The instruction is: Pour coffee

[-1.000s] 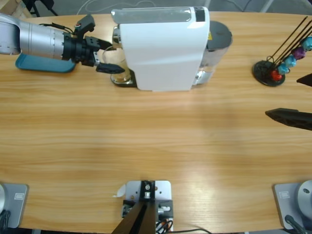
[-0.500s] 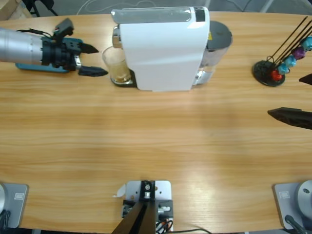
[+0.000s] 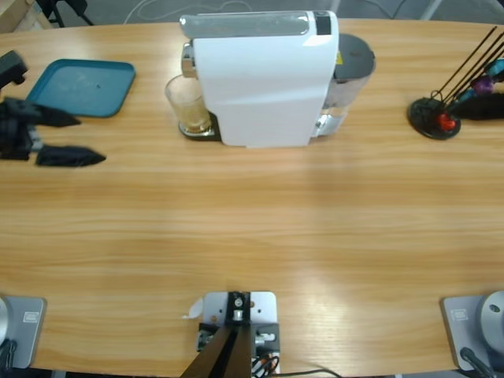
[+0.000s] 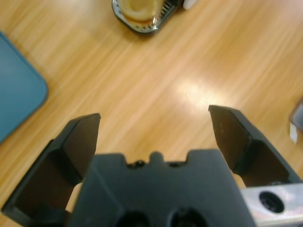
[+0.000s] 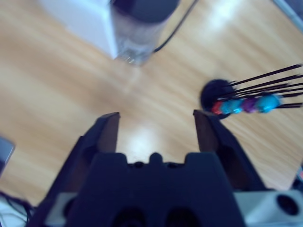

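Desk: a long desk (image 3: 260,228) of light, straight-grained wood filled nearly the whole high view.
Light: soft pale glare lay on the boards in both wrist views.
Floor: a strip of grey floor (image 3: 118,9) with a pale cable (image 3: 150,8) showed beyond the far edge.

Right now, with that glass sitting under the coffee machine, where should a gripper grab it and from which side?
Grip the glass around its upright wall, coming from the tray side. The coffee machine walls off its other side and overhangs part of it, while the open left gripper has bare table between.
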